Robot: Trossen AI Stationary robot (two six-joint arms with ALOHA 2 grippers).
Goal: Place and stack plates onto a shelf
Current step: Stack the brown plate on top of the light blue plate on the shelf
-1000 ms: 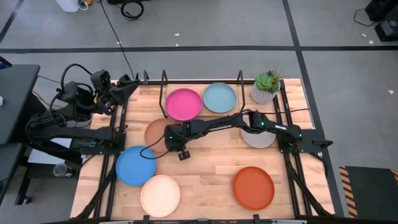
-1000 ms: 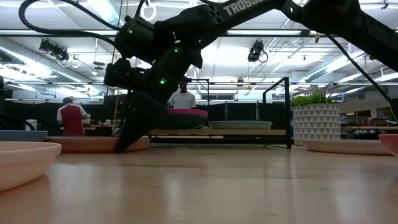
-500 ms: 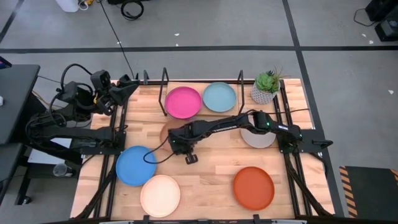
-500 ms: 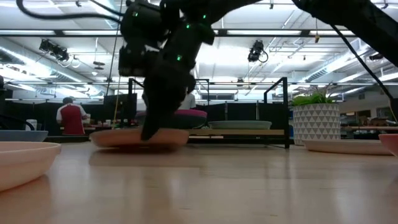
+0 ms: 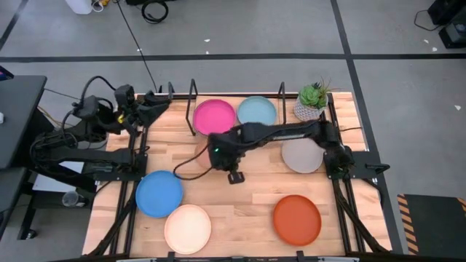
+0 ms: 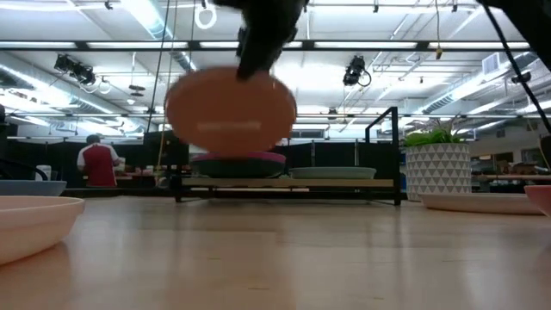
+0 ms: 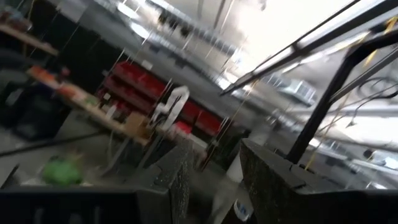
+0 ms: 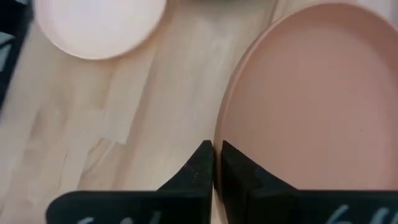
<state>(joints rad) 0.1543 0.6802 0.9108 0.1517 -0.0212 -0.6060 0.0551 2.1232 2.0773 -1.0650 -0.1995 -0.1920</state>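
Observation:
My right gripper (image 5: 217, 154) is over the table's middle, left of centre, and is shut on the tan plate (image 6: 230, 112). That plate hangs high above the wood; from above only a sliver of it (image 5: 199, 159) shows beside the gripper. The shelf (image 5: 234, 134) runs along the far edge. On it the magenta plate (image 5: 215, 120) lies on a darker plate, and the light blue plate (image 5: 256, 113) lies flat beside them. My left gripper (image 7: 211, 177) is open in the air by the table's far left corner (image 5: 156, 102). My right gripper pinches the tan plate's rim (image 8: 219, 155) between its two fingers, one on each face. The fingers (image 6: 251, 60) come from above, pointing down. The plate is lifted clear and hangs below them, steeply tilted, one face turned toward the near edge.
Flat on the table lie the grey plate (image 5: 302, 155) at the right, the orange plate (image 5: 297, 220) near right, the bright blue plate (image 5: 159, 193) and the cream plate (image 5: 187, 228) near left. A potted plant (image 5: 312, 102) stands at the far right corner.
My right gripper has moved right and toward the shelf while rising. The tan plate, which lay flat on the table left of centre, has been dragged right, lifted clear and tipped up until it hangs from its rim.

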